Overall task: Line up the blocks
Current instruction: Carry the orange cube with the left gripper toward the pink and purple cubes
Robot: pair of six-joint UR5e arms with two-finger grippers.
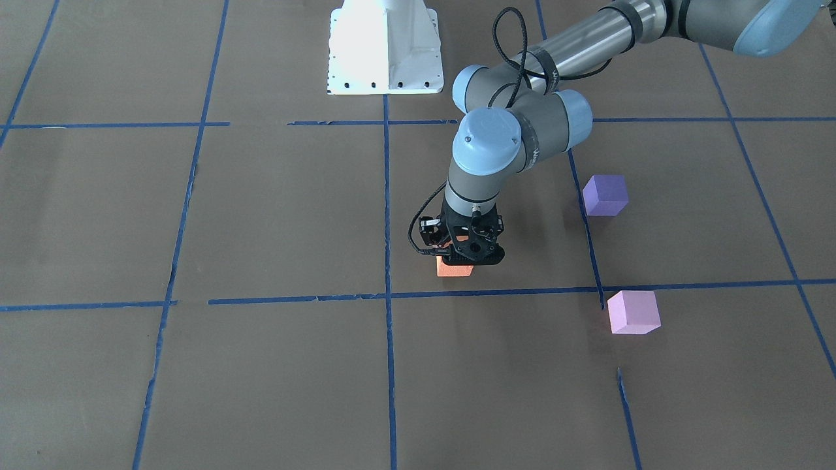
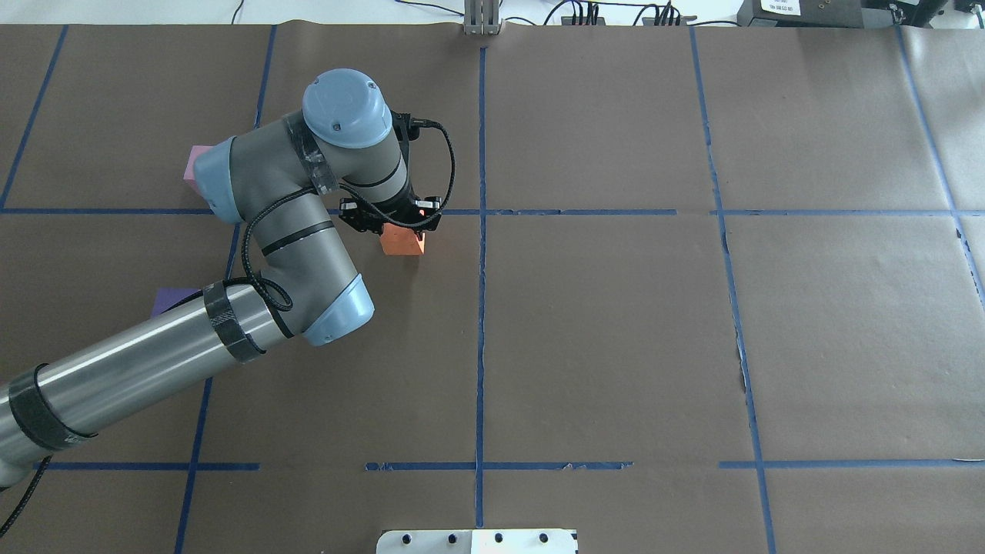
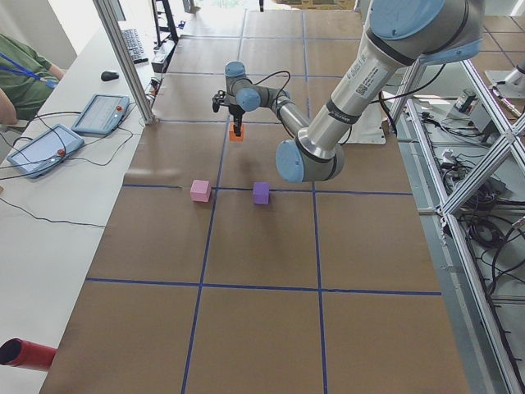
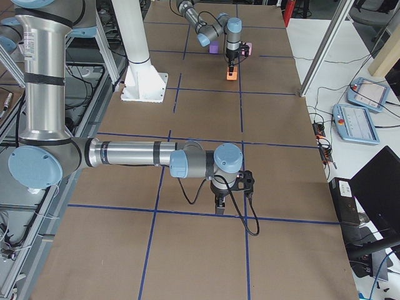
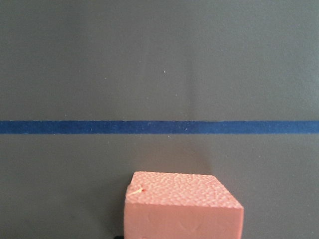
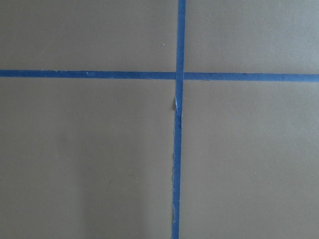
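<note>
The orange block (image 1: 454, 269) sits on the brown table paper just behind a blue tape line and shows large at the bottom of the left wrist view (image 5: 183, 209). My left gripper (image 1: 465, 260) points straight down and is shut on it. The violet-purple block (image 1: 605, 194) and the pale pink block (image 1: 632, 312) lie apart to the robot's left; in the overhead view the left arm partly hides both. My right gripper (image 4: 219, 206) hangs low over a tape line, far from the blocks; I cannot tell if it is open or shut.
Blue tape lines (image 2: 481, 308) divide the table into squares. The white robot base (image 1: 384, 49) stands at the table's robot side. An operator's table with tablets (image 3: 45, 148) runs along the far edge.
</note>
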